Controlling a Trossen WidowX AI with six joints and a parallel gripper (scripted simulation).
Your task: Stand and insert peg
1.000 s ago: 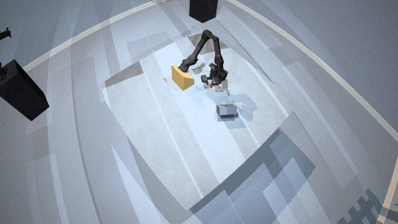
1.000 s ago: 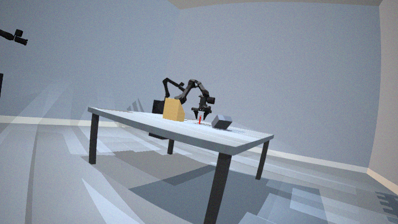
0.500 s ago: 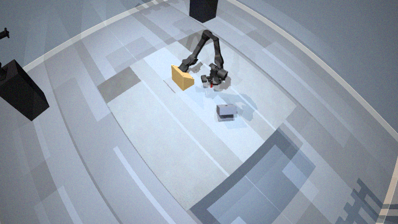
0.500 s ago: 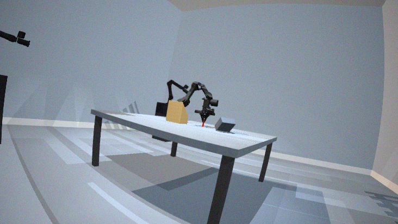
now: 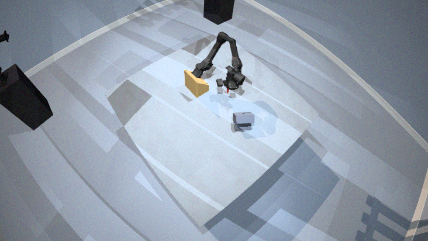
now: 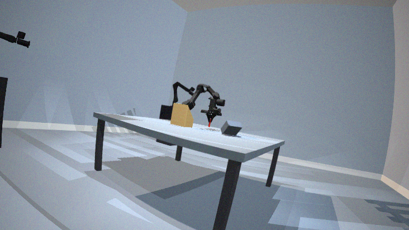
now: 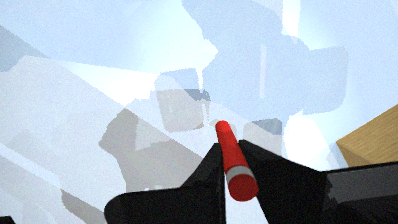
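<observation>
Wrist view shows the fingers (image 5: 227, 87) (image 6: 210, 121) closed on the red peg (image 5: 227, 90) (image 6: 209, 123) (image 7: 233, 152) near its white band, at six o'clock, leaving its plain end free, presumably for the hole.

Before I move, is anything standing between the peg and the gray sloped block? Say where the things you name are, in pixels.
Nothing visible does. The peg (image 5: 227, 90) (image 6: 209, 123) (image 7: 234, 154) is in the tool (image 5: 228, 87) (image 6: 209, 119) (image 7: 229, 146), and the way to the gray sloped block (image 5: 243, 119) (image 6: 232, 128) looks unobstructed. The yellow block (image 5: 194, 86) (image 6: 180, 115) (image 7: 376, 136) sits off to the side.
</observation>
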